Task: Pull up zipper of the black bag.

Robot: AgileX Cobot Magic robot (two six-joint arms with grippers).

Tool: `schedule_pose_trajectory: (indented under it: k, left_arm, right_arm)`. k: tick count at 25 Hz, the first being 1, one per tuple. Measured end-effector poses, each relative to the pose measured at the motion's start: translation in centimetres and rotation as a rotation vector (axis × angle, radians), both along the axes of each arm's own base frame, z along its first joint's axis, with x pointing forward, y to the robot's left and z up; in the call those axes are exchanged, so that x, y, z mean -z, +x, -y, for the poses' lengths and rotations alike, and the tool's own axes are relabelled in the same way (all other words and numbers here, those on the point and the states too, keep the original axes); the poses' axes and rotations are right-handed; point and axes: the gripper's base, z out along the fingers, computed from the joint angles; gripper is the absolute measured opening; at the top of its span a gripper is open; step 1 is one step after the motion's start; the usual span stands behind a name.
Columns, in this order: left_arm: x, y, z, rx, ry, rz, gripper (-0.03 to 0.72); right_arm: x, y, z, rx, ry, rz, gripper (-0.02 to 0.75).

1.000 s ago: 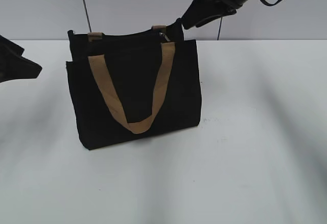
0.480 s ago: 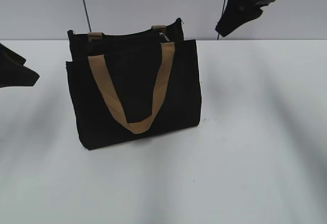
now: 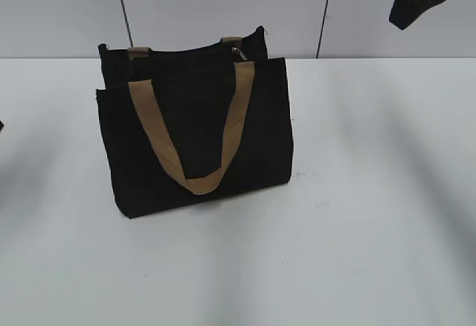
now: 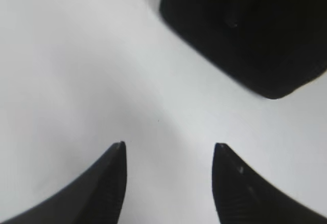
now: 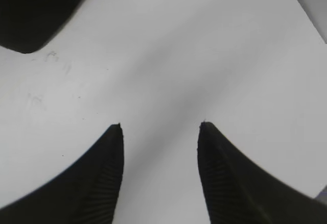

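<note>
The black bag [image 3: 197, 136] stands upright on the white table, with a tan strap handle [image 3: 195, 136] hanging down its front. The zipper runs along the bag's top edge; its small silvery pull tab [image 3: 239, 53] sits near the right end. My right gripper [image 3: 418, 0] is high at the top right, well away from the bag. In the right wrist view it [image 5: 160, 127] is open and empty above bare table, with a bag corner [image 5: 30, 9] at top left. My left gripper [image 4: 168, 146] is open and empty over the table, with the bag [image 4: 250, 29] ahead at upper right.
The white table [image 3: 357, 214] spreads wide in front of and to the right of the bag. A pale wall with dark vertical seams [image 3: 123, 6] stands behind it.
My right gripper has drawn away from the bag's top right corner, up and to the right. My left gripper has withdrawn leftward, almost out of the exterior view. The bag has not moved.
</note>
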Motion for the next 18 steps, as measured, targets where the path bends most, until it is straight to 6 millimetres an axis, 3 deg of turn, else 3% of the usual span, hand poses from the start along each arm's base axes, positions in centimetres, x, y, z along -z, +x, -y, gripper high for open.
schedule_pose_trajectory:
  k: [5,11,18]
  left_arm:
    - [-2.4,1.0,-1.3,-0.291,0.0,0.017,0.397]
    - [-5.4,1.5,-1.4,-0.392,-0.044,0.012,0.397]
    - [-5.3,0.8,-1.4,-0.427,-0.047,-0.078,0.404]
  right_arm:
    - [-0.8,-0.3,0.8,0.293,0.067,0.001,0.372]
    - [-2.6,-1.0,4.1,0.49,0.18,0.022,0.372]
    - [-5.8,-3.0,7.6,0.591,0.256,0.098,0.373]
